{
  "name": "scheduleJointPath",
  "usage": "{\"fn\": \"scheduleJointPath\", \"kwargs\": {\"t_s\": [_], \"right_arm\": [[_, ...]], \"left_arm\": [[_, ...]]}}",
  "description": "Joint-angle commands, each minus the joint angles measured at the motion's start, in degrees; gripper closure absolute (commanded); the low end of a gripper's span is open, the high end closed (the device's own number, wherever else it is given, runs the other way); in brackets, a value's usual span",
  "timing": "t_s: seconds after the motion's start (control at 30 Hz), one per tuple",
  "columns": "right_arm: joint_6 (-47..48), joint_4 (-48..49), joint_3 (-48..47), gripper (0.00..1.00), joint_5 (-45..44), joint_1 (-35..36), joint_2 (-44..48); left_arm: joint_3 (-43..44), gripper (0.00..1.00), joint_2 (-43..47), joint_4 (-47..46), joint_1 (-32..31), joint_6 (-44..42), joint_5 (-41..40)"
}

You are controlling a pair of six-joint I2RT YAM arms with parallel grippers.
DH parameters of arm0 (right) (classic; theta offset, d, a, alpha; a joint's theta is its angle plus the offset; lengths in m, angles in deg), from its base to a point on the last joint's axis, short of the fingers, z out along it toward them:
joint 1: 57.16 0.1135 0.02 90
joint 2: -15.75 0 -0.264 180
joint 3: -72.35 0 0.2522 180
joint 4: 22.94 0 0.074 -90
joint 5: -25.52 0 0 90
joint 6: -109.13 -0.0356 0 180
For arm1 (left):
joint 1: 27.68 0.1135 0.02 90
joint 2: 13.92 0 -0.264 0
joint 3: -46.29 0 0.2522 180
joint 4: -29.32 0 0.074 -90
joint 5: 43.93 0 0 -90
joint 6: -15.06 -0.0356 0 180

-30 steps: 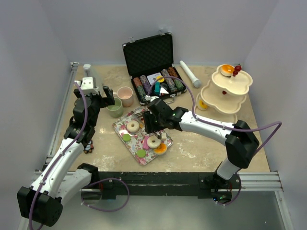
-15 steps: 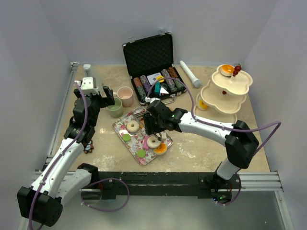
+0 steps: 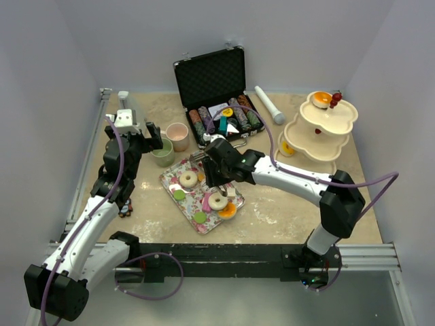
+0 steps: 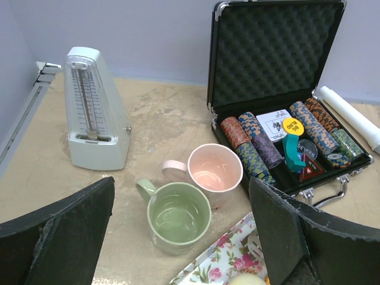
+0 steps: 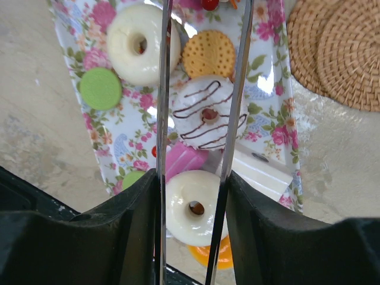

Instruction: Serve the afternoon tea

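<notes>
Donut (image 5: pixel 205 119), white-iced, chocolate-drizzled, likely light, hard, slick: on tray beneath right gripper's metal tongs (image 5: pixel 161 89), contact unclear; pinch outer rim. Left fingers (image 4: pixel 65 237) spread.

Lab cell: bare-walled robot table (image 3: pixel 285 216)

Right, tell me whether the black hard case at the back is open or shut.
Open. The lid of the black hard case stands upright, foam lining showing, and the rows of striped chips lie exposed inside.

Glossy floral tray (image 5: pixel 270 77); woven straw coasters (image 5: pixel 335 53); glazed green cup (image 4: pixel 178 217); egg-crate foam lining black case (image 4: pixel 273 53); mottled matt tabletop (image 4: pixel 166 113).
</notes>
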State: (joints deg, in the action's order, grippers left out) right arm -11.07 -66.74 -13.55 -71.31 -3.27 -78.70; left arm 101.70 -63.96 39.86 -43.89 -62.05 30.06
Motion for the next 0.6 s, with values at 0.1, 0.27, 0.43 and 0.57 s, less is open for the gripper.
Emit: {"fn": "scheduleJointPath", "kwargs": {"t_s": [0.1,0.27,0.43,0.57], "right_arm": [[1.81,-2.91,-9.94,0.61,-4.68,0.08,1.91],[3.56,-6.08,-10.04,0.61,-8.28,-3.69,4.71],[5.41,-7.04,-6.97,0.61,-9.95,-12.39,11.56],[7.16,-8.72,-5.39,0.61,-11.54,-18.54,15.17]], "left_arm": [[2.3,0.0,0.38,-0.99,-0.14,0.12,0.45],[2.3,0.0,0.56,-0.82,-0.14,0.04,0.45],[2.38,0.0,0.73,-0.91,-0.14,0.04,0.19],[2.3,0.0,0.65,-0.91,-0.14,0.04,0.28]]}}
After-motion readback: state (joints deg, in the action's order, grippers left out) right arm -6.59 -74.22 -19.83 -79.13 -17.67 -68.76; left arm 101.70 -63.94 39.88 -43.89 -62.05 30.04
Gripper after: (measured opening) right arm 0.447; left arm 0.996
